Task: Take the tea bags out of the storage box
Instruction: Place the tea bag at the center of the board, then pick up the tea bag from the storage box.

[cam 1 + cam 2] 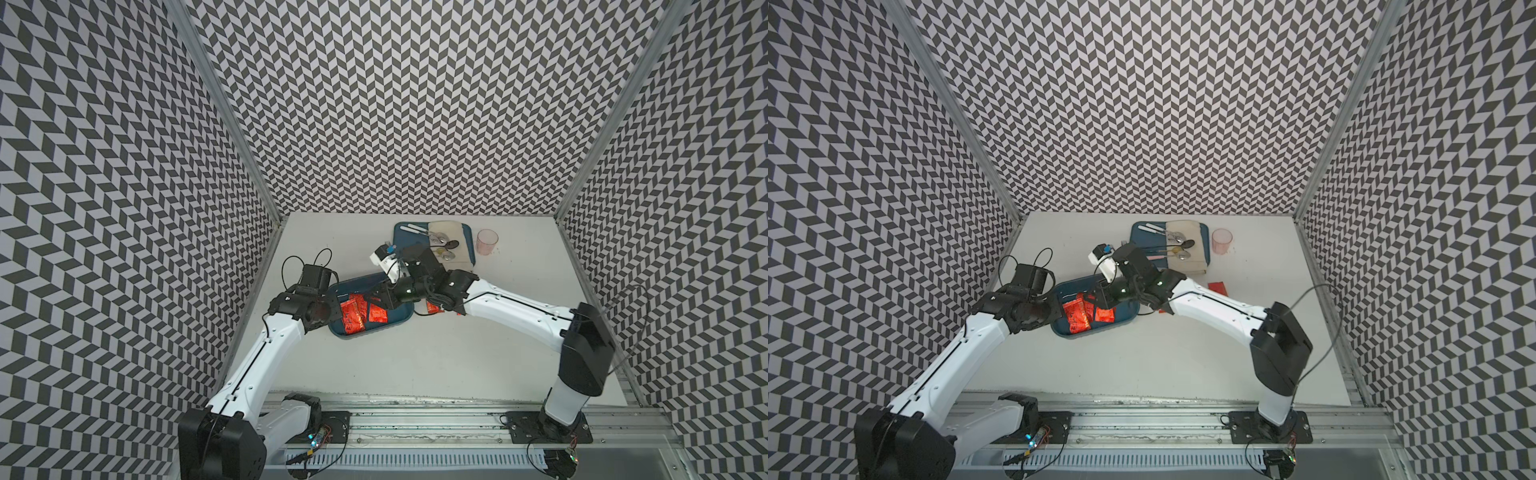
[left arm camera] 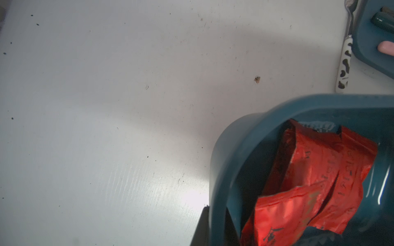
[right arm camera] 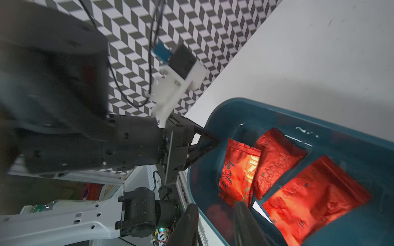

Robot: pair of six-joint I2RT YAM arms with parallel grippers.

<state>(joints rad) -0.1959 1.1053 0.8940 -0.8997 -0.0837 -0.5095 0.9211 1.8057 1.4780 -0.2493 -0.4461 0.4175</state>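
Right fingers [image 3: 185, 221] spread over storage box [image 3: 217, 115]; left fingers [image 3: 211, 142] pressed together at its rim; tea bags [image 3: 238, 168] printed 金骏眉

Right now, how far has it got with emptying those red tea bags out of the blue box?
Done: two tea bags lie out on the table, the other half under the right arm. In hand: nothing; the left jaws pinch the rim of the storage box, the right jaws hang open over it, empty. Left: at least three bags inside.
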